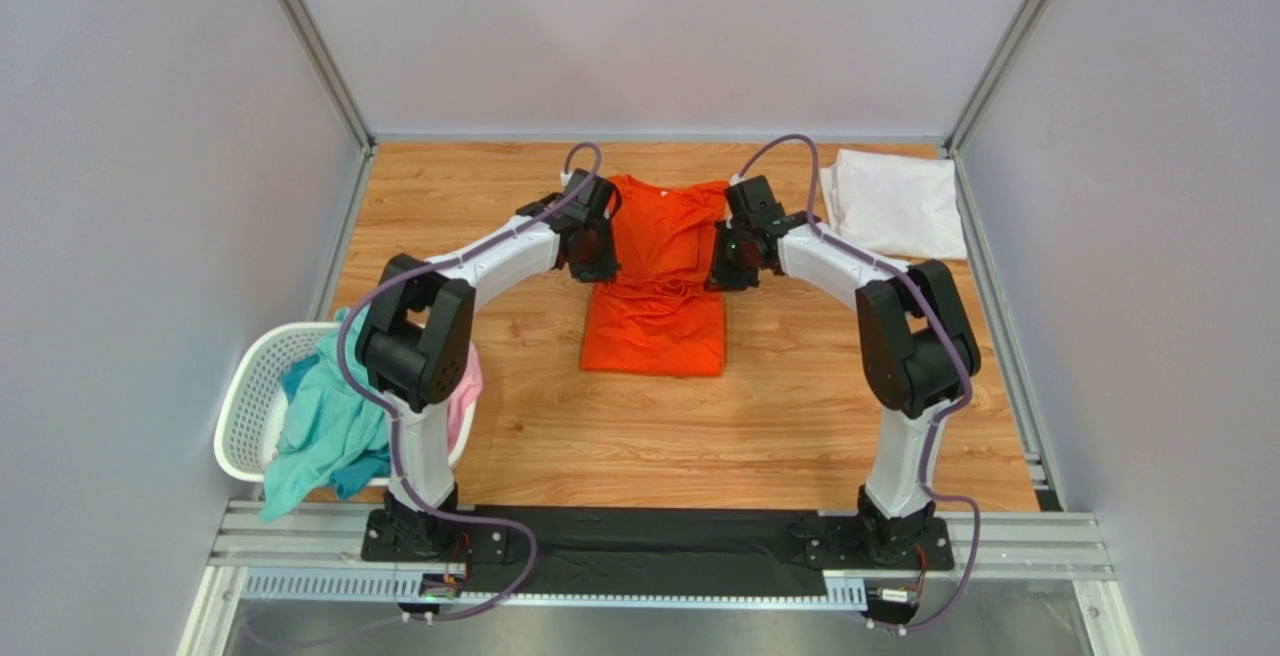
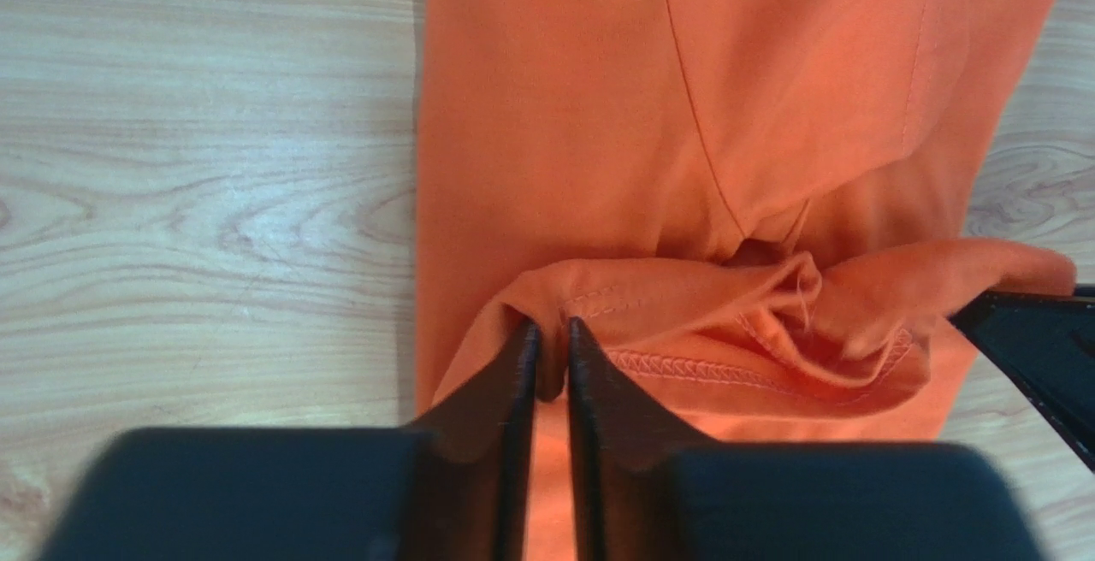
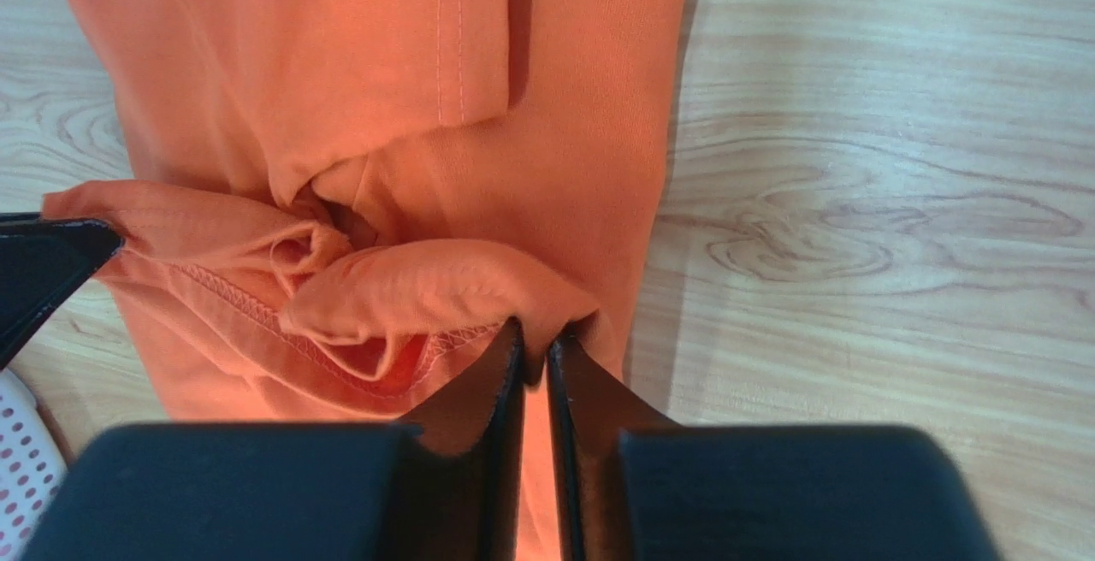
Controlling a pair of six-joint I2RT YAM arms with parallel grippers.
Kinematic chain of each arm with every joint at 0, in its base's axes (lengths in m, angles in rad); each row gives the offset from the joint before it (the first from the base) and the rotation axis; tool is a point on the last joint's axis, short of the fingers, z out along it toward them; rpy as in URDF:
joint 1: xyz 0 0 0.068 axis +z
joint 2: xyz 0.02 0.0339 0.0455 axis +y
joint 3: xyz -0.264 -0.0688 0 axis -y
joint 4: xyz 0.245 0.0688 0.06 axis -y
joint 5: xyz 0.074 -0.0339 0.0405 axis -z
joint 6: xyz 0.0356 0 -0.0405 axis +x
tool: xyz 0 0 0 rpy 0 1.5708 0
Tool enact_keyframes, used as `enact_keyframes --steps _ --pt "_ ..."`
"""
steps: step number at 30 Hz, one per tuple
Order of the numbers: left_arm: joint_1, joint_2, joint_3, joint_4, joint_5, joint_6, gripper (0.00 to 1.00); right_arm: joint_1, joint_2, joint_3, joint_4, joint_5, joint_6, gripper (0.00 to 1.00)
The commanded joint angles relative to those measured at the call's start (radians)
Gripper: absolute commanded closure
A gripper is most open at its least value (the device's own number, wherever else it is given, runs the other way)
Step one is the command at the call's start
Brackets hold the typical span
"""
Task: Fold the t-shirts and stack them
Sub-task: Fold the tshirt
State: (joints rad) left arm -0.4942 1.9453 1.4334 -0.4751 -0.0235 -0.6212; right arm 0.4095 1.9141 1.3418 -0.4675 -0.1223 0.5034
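Note:
The bright orange t-shirt (image 1: pixel 657 289) lies in the middle of the wooden table, folded narrow with its sleeves turned in. My left gripper (image 1: pixel 597 259) is just opening at the shirt's left side, about halfway down. My right gripper (image 1: pixel 727 266) is just opening at the right side, about halfway down. The pinched cloth lies bunched between them over the shirt's body. A folded white t-shirt (image 1: pixel 897 203) lies at the back right. A teal shirt (image 1: pixel 323 431) and a pink one (image 1: pixel 466 386) hang from the basket. The blue shirt shows under the teal one.
A white mesh laundry basket (image 1: pixel 256 401) stands at the left, near the left arm's base. Grey walls close in the table on three sides. A black rail (image 1: pixel 646 544) runs along the near edge.

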Motion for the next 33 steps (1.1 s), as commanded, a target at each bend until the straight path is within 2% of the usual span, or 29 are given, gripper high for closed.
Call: enact_keyframes --steps 1,2,3,4,5,7,8,9,10,11,15,20,22,27,33 --pt "0.013 0.001 0.045 0.004 0.013 -0.006 0.76 -0.014 0.016 0.057 0.033 -0.045 -0.019 0.79" --pt "0.014 -0.012 0.044 -0.006 0.008 -0.014 0.69 -0.017 0.016 0.063 0.035 -0.049 -0.020 0.73" --pt "0.017 -0.023 0.042 -0.008 0.008 -0.021 0.48 -0.018 0.010 0.069 0.030 -0.059 -0.022 0.68" --pt "0.019 -0.054 0.036 -0.008 0.005 -0.025 0.39 -0.020 0.002 0.074 0.024 -0.060 -0.023 0.57" --pt "0.019 -0.072 0.032 -0.008 0.004 -0.029 0.26 -0.018 -0.007 0.080 0.014 -0.069 -0.025 0.52" --pt "0.019 -0.139 0.010 -0.013 -0.004 -0.031 0.16 -0.020 -0.042 0.082 0.006 -0.085 -0.029 0.48" --pt "0.019 -0.167 -0.002 -0.013 -0.006 -0.037 0.05 -0.018 -0.061 0.077 -0.002 -0.098 -0.029 0.45" --pt "0.019 -0.196 -0.016 -0.011 -0.007 -0.040 0.00 -0.015 -0.100 0.059 -0.002 -0.103 -0.029 0.42" --pt "0.017 -0.257 -0.054 -0.011 -0.006 -0.043 0.00 -0.014 -0.122 0.045 -0.002 -0.105 -0.028 0.29" --pt "0.019 -0.290 -0.077 -0.013 -0.004 -0.046 0.00 -0.005 -0.145 0.031 0.000 -0.106 -0.026 0.01" --pt "0.019 -0.475 -0.246 -0.019 -0.026 -0.093 0.00 0.051 -0.272 -0.071 0.013 -0.112 -0.019 0.00" --pt "0.017 -0.779 -0.560 -0.025 -0.036 -0.144 0.00 0.173 -0.305 -0.141 0.049 -0.097 -0.014 0.00" --pt "0.017 -0.891 -0.682 -0.034 -0.027 -0.175 0.00 0.199 -0.270 -0.119 0.055 -0.096 -0.026 0.00" --pt "0.017 -1.058 -0.870 -0.040 0.016 -0.219 0.00 0.242 -0.113 -0.009 0.058 -0.088 -0.055 0.00" --pt "0.017 -1.177 -0.950 -0.060 0.025 -0.229 0.00 0.249 0.077 0.164 0.061 -0.068 -0.068 0.00"
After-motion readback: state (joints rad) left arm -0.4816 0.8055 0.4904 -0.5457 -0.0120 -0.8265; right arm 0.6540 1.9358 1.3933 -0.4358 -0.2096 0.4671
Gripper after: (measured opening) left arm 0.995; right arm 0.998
